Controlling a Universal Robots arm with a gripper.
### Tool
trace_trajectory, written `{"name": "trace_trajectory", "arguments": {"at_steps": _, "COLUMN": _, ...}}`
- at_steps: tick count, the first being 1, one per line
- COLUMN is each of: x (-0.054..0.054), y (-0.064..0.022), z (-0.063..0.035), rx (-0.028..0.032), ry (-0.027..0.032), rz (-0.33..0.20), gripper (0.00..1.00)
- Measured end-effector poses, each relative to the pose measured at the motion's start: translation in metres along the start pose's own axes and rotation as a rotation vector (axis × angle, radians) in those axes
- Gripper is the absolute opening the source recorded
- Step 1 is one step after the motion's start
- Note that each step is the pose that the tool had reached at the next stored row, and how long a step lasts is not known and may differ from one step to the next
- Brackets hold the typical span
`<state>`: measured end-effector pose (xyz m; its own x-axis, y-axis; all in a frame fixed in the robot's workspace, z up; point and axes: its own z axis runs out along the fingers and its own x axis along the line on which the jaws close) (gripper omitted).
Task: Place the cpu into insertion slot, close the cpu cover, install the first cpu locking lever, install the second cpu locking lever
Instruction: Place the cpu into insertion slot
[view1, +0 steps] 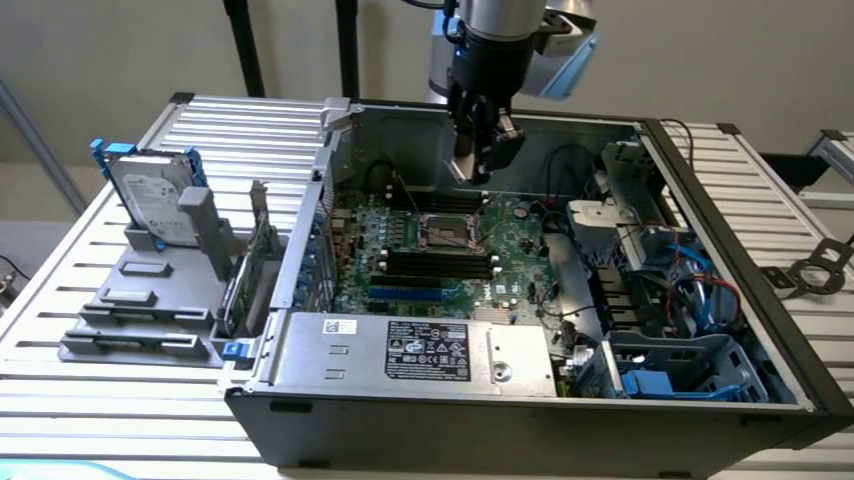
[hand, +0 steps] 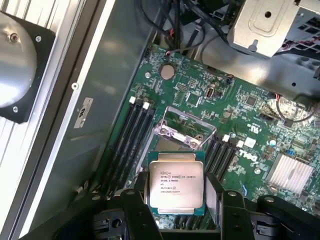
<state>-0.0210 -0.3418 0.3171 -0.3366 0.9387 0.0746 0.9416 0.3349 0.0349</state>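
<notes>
My gripper (hand: 176, 202) is shut on the cpu (hand: 176, 182), a small silvery square chip with printed text, held by its two side edges between the black fingers (hand: 137, 210). The chip hangs above the motherboard, just short of the insertion slot (hand: 172, 146), whose dark square shows partly past the chip's edge. The cpu cover (hand: 186, 126), a thin silvery frame, stands swung up and open at the slot's far side. In the exterior view the gripper (view1: 478, 168) hangs inside the open computer case above the insertion slot (view1: 450, 231).
Black memory slots (hand: 131, 137) run along both sides of the socket. A heat sink (hand: 292, 172), a coin battery (hand: 167, 71) and cables lie nearby. The case walls (view1: 314, 215) enclose the board, with the power supply (view1: 414, 350) in front. A hard drive (view1: 150, 195) stands outside at the exterior view's left.
</notes>
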Motion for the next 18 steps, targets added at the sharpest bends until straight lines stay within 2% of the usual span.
{"name": "trace_trajectory", "arguments": {"at_steps": 18, "x": -0.0003, "y": -0.0002, "z": 0.0041, "rx": -0.0245, "ry": -0.0114, "rz": 0.327, "gripper": 0.54}}
